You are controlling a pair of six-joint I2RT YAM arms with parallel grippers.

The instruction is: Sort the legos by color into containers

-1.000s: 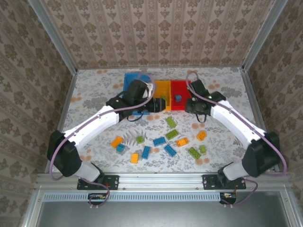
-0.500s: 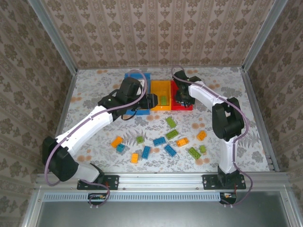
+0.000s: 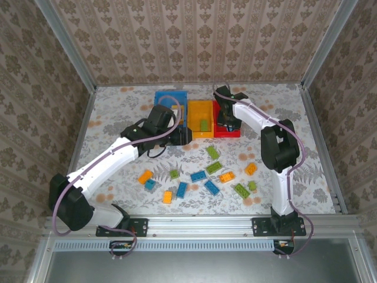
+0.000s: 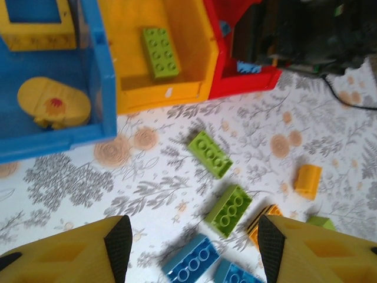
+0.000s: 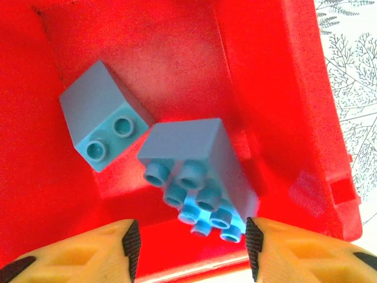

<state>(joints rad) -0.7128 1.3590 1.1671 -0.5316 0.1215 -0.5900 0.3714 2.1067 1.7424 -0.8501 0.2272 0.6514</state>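
Downward, right fingers (image 5: 70, 253) over red bin (image 5: 277, 88)

Inside the red bin (image 5: 283, 88) a small blue lego (image 5: 103, 121) with two bumps lies just beside a bigger blue lego (image 5: 197, 171) tipped on its side, and the right gripper (image 5: 192, 244) hangs over them, its yellow fingers spread wide and holding nothing.

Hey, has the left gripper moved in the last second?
Yes. The left gripper pulled back from over the orange-yellow bin, leftward, to the blue bin's near right corner.
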